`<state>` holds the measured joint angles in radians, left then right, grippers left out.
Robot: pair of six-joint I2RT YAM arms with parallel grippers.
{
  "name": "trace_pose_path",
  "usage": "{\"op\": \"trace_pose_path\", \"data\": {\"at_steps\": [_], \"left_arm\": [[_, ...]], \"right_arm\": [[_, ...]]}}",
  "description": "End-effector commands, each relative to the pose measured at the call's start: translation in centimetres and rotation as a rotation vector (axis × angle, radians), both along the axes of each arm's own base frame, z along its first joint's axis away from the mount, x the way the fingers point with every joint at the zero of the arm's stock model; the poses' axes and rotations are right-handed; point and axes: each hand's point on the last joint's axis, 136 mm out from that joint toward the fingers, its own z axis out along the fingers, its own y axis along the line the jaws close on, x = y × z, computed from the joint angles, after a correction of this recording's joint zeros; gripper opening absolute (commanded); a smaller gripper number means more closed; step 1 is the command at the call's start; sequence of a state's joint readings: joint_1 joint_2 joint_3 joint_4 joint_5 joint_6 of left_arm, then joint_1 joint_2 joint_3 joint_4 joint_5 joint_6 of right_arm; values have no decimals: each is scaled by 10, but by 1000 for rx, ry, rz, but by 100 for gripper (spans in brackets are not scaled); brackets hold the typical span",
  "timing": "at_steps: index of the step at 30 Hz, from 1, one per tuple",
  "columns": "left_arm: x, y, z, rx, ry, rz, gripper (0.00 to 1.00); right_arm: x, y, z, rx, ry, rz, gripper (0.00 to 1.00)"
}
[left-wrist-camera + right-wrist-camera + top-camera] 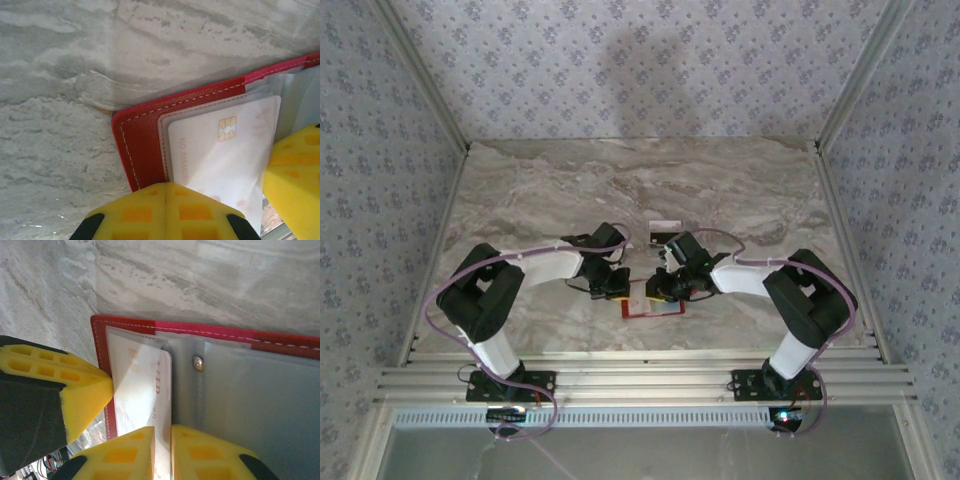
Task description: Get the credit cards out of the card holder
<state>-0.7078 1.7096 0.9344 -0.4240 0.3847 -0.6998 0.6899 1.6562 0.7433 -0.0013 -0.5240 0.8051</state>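
The red card holder (pixel 655 308) lies open on the marble table between both arms. Its clear pocket holds a white credit card (pixel 225 150) with a gold chip. My left gripper (pixel 166 186) is shut, its tips down on the holder's (pixel 142 145) left edge beside the pocket. My right gripper (pixel 162 432) is slightly open around the long edge of that card (pixel 142 385), which sticks partly out of the pocket. In the top view the left gripper (pixel 613 287) and right gripper (pixel 665 287) nearly meet over the holder. Another credit card (pixel 665 228) lies flat behind them.
The holder's (pixel 125 322) greyish clear window (pixel 250 400) with a small metal rivet (pixel 198 363) spreads to the right of the card. Patterned walls enclose the table on three sides. Bare marble (pixel 620 180) stretches towards the back.
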Motion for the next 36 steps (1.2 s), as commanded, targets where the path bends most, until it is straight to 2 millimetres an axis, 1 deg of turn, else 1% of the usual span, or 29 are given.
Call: {"op": "trace_pose_path", "data": {"at_steps": [1, 7, 15, 20, 24, 29, 36], "left_arm": [[-2, -1, -1, 16, 6, -14, 3], [-2, -1, 0, 16, 4, -11, 3], [5, 0, 18, 9, -43, 11, 4], [6, -6, 25, -23, -49, 22, 7], [7, -15, 30, -69, -49, 20, 10], [4, -22, 23, -80, -24, 10, 15], [-1, -22, 6, -74, 9, -2, 13]], "right_arm": [[-2, 8, 3, 32, 11, 15, 15], [-1, 4, 2, 22, 8, 1, 10], [-2, 0, -3, 7, 14, -4, 8], [-2, 0, -1, 9, 11, -1, 8], [-2, -1, -2, 7, 12, -2, 8], [-1, 0, 0, 10, 10, -3, 8], [-2, -1, -1, 6, 13, -2, 8]]}}
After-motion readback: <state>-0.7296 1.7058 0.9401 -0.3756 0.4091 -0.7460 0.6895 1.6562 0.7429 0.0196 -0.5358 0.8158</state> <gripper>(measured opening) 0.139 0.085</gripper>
